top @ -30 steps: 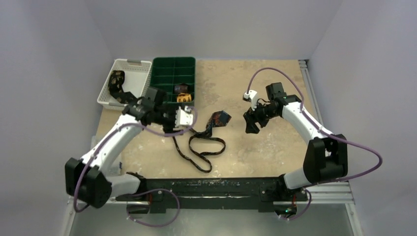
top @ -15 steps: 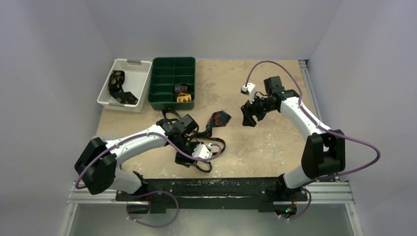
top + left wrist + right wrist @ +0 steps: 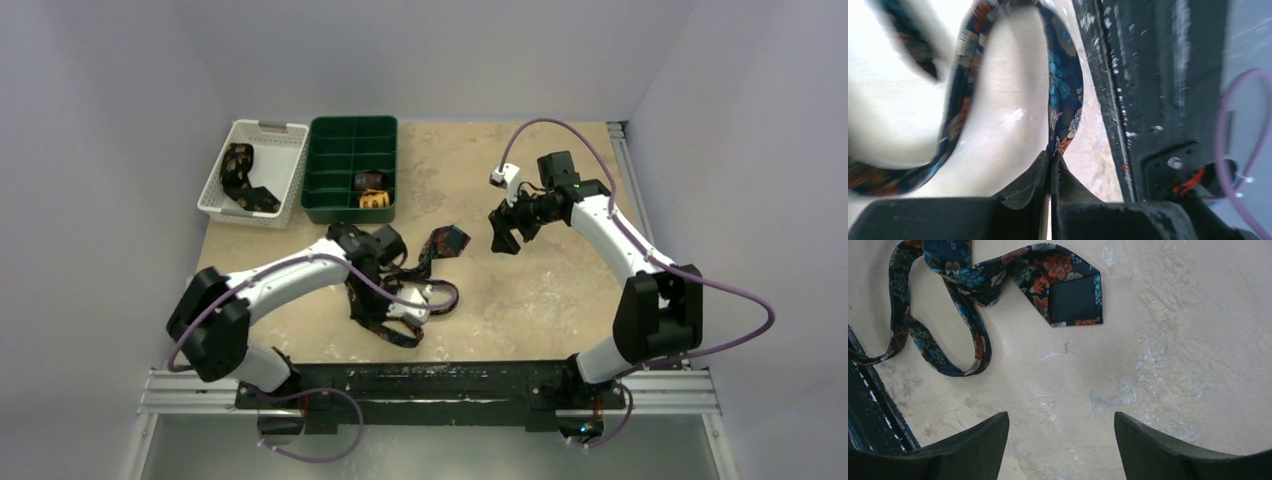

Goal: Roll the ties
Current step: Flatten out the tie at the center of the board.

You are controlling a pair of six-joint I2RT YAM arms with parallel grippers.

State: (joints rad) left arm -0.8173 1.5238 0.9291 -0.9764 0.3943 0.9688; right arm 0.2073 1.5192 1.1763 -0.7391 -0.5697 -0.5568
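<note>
change: L arm swings from beside green tray [image 3: 352, 120] down to lower centre of top view; its jaws go from wide to clamped in that sec.
L gripper [image 3: 1051, 159]: clenched, tips pinching thin strip of navy floral tie [image 3: 1064, 90], just beside black rail [image 3: 1148, 75] at table's near edge.
R gripper [image 3: 1062, 432]: released, jaws wide apart, nothing between them; hovers over bare table [image 3: 1173, 340], centre-right of top view, barely shifted.
tie pos: on table mid frame, loose loops; wide end [image 3: 1068, 290] lies underside up, upper centre of R wrist view, apart from R gripper.
others: 2 rolled ties [image 3: 371, 190] in tray slots; spare ties [image 3: 240, 172] in white basket [image 3: 293, 175], upper left.
meaning: grasp looks made; prob. next is to pull strip straight, then start roll. No roll on this tie yet.
risk: pinch sits at fabric edge, may slip.
</note>
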